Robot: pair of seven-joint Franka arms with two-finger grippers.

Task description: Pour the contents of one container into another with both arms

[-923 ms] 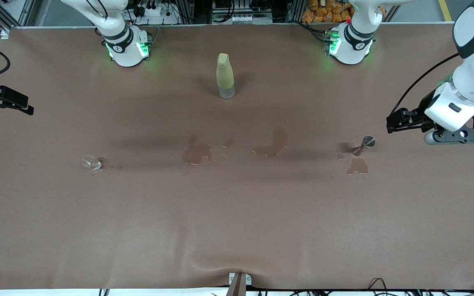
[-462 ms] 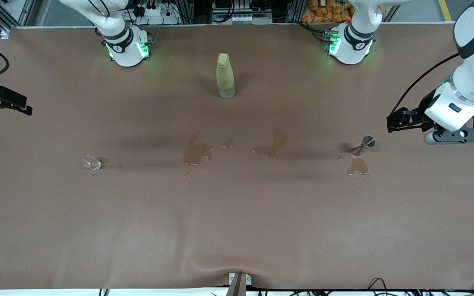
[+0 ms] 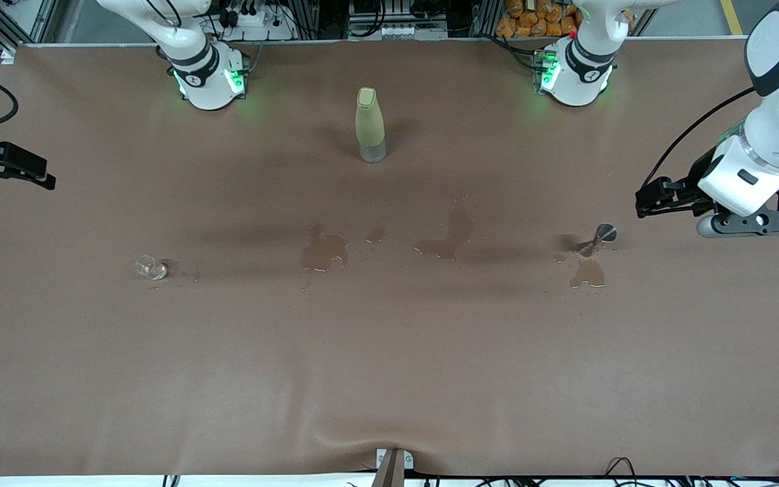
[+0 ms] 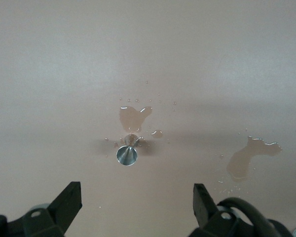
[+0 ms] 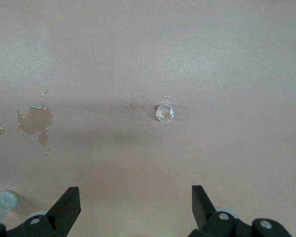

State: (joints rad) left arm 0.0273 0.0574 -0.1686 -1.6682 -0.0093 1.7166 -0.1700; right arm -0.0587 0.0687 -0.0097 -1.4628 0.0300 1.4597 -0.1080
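Note:
A small clear glass cup (image 3: pixel 151 268) (image 5: pixel 165 113) stands on the brown table toward the right arm's end. A metal jigger (image 3: pixel 599 238) (image 4: pixel 127 152) stands toward the left arm's end, with a puddle (image 3: pixel 587 272) beside it. My left gripper (image 3: pixel 641 204) (image 4: pixel 137 190) hangs open and empty over the table at its own end, apart from the jigger. Over the table's edge at the right arm's end, my right gripper (image 3: pixel 48 177) (image 5: pixel 135 195) is open too, holding nothing and well away from the cup.
A tall yellow-green bottle (image 3: pixel 370 125) (image 5: pixel 2 202) stands upright between the two arm bases. Wet patches (image 3: pixel 322 251) (image 3: pixel 447 237) darken the middle of the brown table cover (image 3: pixel 389 379). A bracket (image 3: pixel 393 463) sits at the table's near edge.

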